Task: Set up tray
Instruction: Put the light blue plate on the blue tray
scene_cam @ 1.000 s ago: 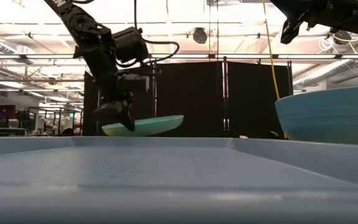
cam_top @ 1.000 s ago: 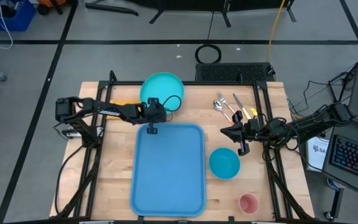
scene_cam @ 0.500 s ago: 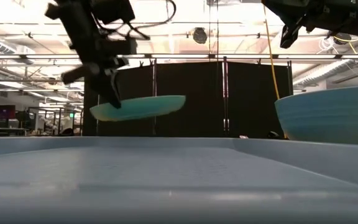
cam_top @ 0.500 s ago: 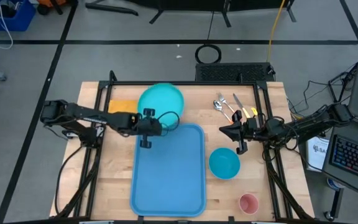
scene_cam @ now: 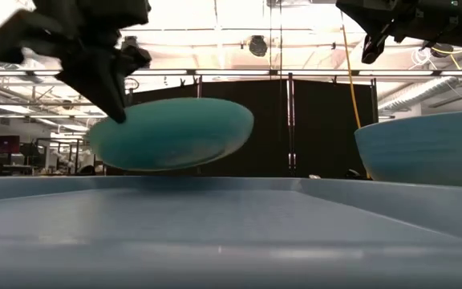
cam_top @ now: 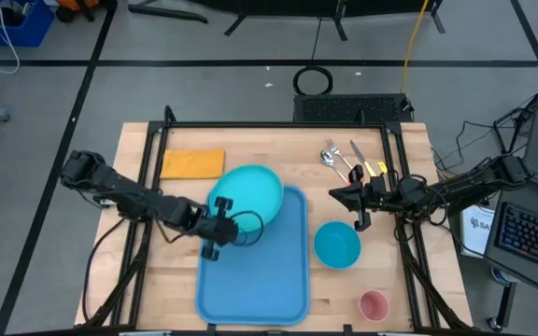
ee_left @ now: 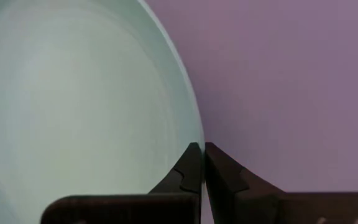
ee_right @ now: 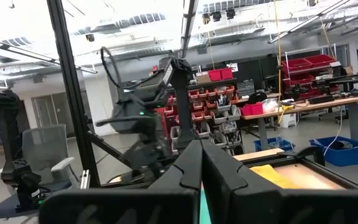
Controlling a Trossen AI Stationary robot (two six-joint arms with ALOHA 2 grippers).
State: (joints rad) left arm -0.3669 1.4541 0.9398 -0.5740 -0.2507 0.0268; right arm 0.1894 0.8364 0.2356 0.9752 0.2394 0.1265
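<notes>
Left gripper clamped on rim of round turquoise plate, held above large light-blue rectangular plastic tray. Right gripper closed, empty, beside blue bowl.

The tray, a large light-blue rectangular plastic one with rounded corners and a raised rim, lies flat lengthwise at the middle of the wooden surface, its floor bare, its far left corner hidden under something held above it.
</notes>
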